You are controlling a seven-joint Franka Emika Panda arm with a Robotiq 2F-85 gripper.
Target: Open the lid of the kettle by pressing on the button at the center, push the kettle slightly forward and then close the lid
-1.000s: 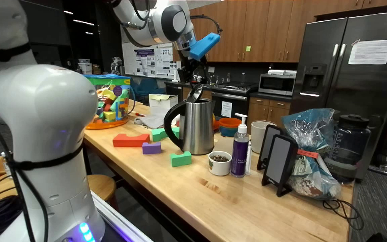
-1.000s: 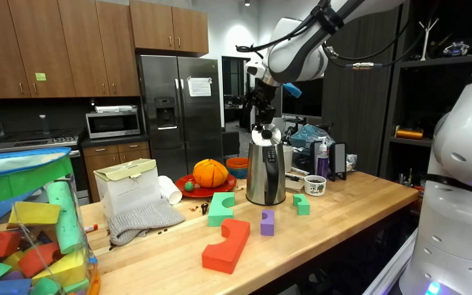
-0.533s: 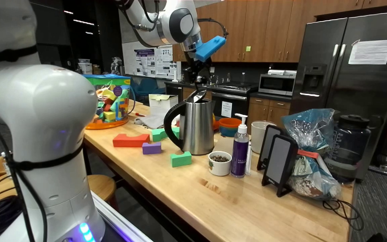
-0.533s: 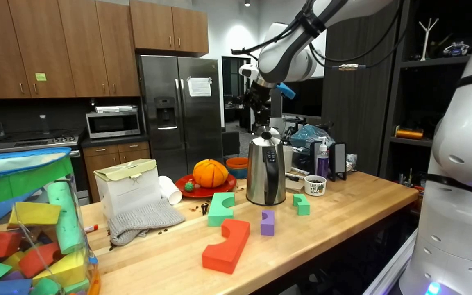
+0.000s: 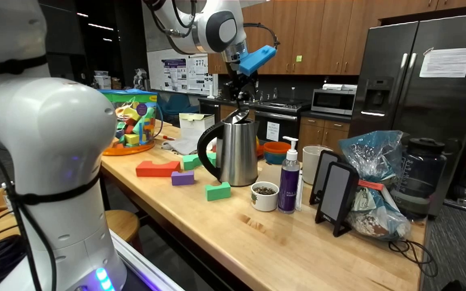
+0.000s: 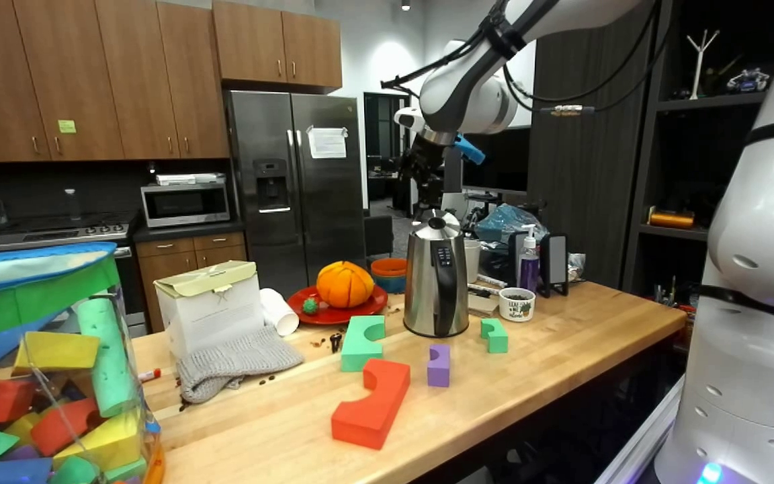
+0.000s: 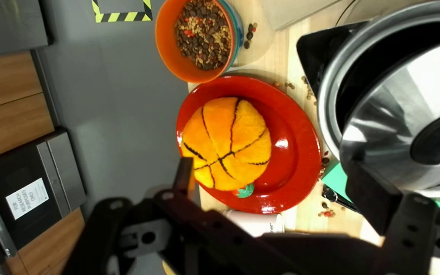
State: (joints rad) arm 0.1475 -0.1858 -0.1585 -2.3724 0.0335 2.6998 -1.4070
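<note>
Filling the left of an exterior view, a tub (image 6: 58, 289) of colored blocks (image 6: 58, 349) stands near a white box (image 6: 216, 316) and a gray cloth (image 6: 242, 359). A red plate (image 6: 367, 313) bearing an orange plush pumpkin (image 6: 345, 282) lies at 9 o'clock from the steel kettle (image 6: 420, 296), and a red block (image 6: 385, 403) at 7. The kettle stands upright on the wooden counter (image 6: 259, 430), with a purple block (image 6: 439, 370) at 6, a small green block (image 6: 496, 339) at 4, and a white cup (image 6: 517, 309) and a pump bottle (image 6: 529, 269) near 3. In the wrist view, the gripper (image 7: 270, 165) hangs with its jaws wide apart: one finger (image 7: 181, 177), toward 8 o'clock, overlaps the pumpkin's outline, while the other finger (image 7: 371, 200), toward 4, covers part of the edge of the lid (image 7: 388, 126); whether it touches cannot be told. The lid is raised at a tilt, a dark gap showing inside the kettle's rim toward 2 o'clock.
</note>
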